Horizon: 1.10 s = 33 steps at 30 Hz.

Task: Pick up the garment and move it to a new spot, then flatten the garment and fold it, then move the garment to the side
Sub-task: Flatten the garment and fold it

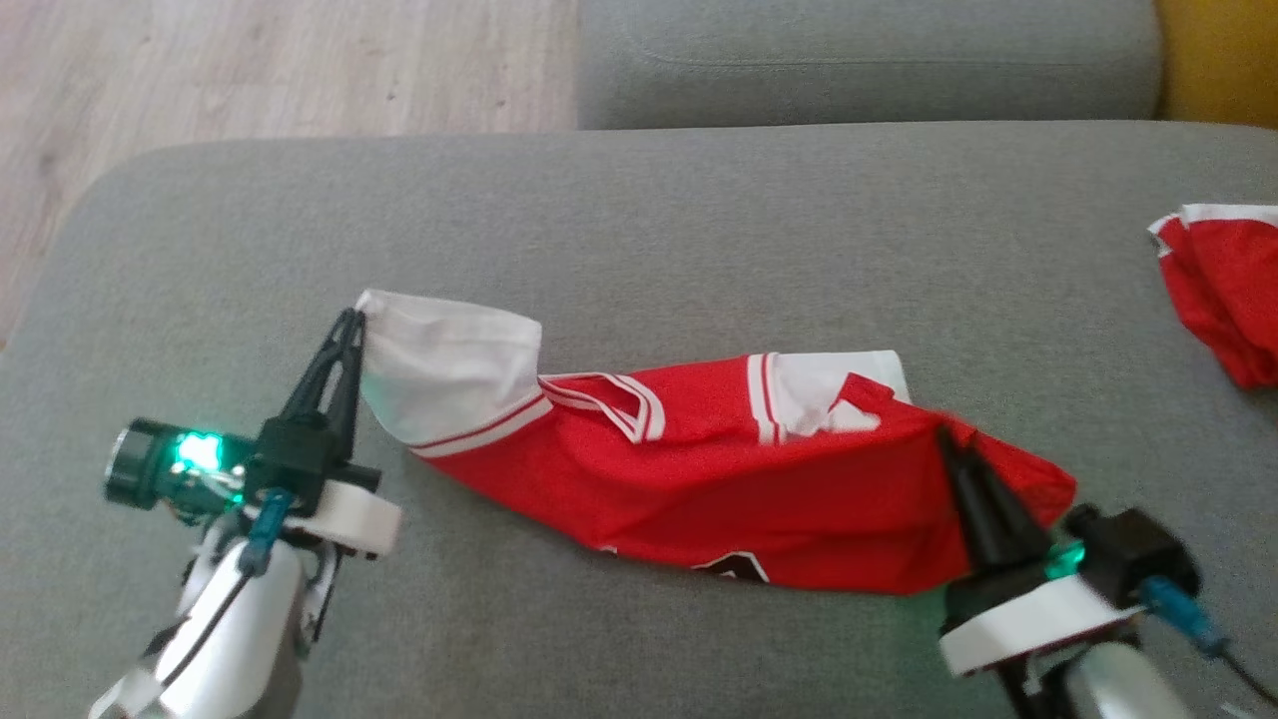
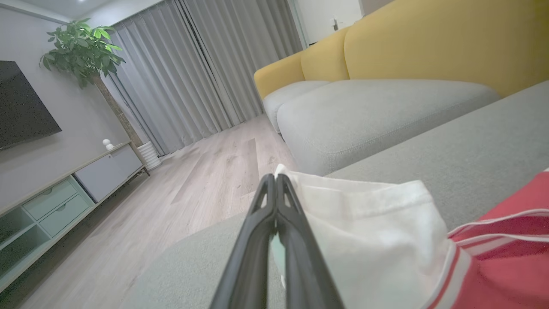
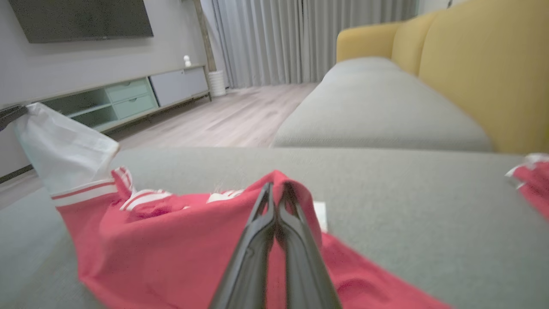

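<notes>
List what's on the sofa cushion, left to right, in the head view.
Left gripper → white sleeve it pinches → red body of the jersey → right gripper → second red garment at the edge.

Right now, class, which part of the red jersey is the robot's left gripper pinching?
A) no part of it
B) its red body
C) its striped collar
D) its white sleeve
D: the left gripper is closed on the edge of the white sleeve of the red jersey.

Both arms: long black tapered fingers (image 1: 329, 371), white wrist collars (image 1: 361, 521), green LEDs (image 1: 200, 451), blue cable connectors (image 1: 266, 527), pale forearms (image 1: 232, 624).
</notes>
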Motion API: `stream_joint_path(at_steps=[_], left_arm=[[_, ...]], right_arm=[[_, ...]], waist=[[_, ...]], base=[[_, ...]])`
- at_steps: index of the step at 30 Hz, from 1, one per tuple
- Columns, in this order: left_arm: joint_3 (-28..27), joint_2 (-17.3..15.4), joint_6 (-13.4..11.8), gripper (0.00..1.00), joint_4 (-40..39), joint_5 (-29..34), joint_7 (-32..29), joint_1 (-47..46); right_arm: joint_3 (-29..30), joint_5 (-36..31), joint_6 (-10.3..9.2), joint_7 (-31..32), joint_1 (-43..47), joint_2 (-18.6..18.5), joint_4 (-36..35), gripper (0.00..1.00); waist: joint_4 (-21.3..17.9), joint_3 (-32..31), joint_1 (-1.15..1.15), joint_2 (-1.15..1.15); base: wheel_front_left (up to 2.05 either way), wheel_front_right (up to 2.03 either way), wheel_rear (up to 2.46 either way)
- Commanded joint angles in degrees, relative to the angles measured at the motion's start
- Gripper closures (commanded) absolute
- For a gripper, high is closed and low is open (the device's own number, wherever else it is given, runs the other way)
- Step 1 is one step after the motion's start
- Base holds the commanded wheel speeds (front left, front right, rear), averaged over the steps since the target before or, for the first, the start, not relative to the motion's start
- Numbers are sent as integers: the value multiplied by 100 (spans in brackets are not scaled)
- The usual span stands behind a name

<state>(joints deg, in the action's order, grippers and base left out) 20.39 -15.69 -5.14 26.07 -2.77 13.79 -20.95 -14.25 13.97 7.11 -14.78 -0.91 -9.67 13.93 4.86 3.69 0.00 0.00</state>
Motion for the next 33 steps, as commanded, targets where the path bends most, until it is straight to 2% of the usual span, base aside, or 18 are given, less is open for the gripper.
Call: stream_joint_path(at_steps=[1, 7, 8, 12, 16, 19, 22, 27, 30, 33], left_arm=[[-291, -281, -55, 100, -296, -30, 77, -148], [-539, -587, 22, 100, -1239, -233, 94, -87], [-539, -587, 22, 100, -1239, -233, 94, -87], [-671, -765, 120, 100, -2156, -341, -62, -325], [-777, -875, 277, 100, -2986, -456, -350, -991], [-738, -936, 460, 100, -3188, -448, -626, -1749], [-660, -882, 685, 100, -2937, -513, -795, -2605], [-554, -808, 915, 100, -1680, -430, -701, -4181], [-544, -753, 950, 100, -767, -342, -348, -5078], [-533, -629, 846, 100, 46, -170, 3, -6087]], right_arm=[[23, -76, 37, -22, -154, -128, -341, 100], [649, -272, 37, -22, -11, -462, -1357, 100], [649, -272, 37, -22, -11, -462, -1357, 100], [1066, -318, 37, -7, -119, -898, -2133, 100], [1411, -72, 37, 332, -728, -1344, -2818, 100], [1474, 144, 37, 651, -1479, -1725, -2946, 100], [1353, 501, 37, 931, -2410, -1899, -2587, 100], [775, 981, 37, 1094, -4123, -2040, -1395, 100], [420, 1094, 37, 975, -5082, -2013, -625, 100], [114, 1137, 37, 566, -6167, -1952, 338, 100]], waist=[[-100, -62, 0, 0], [-306, -186, 0, 0], [-306, -186, 0, 0], [-390, -152, 0, 0], [-410, 35, 0, 0], [-389, 262, 0, 0], [-372, 568, 0, 0], [-320, 1232, 0, 0], [-338, 1617, 0, 0], [-360, 1961, 0, 0]], base=[[0, 0, 0], [0, 0, 0], [0, 0, 0], [0, 0, 0], [0, 0, 0], [0, 0, 0], [0, 0, 0], [0, 0, 0], [0, 0, 0], [0, 0, 0]])
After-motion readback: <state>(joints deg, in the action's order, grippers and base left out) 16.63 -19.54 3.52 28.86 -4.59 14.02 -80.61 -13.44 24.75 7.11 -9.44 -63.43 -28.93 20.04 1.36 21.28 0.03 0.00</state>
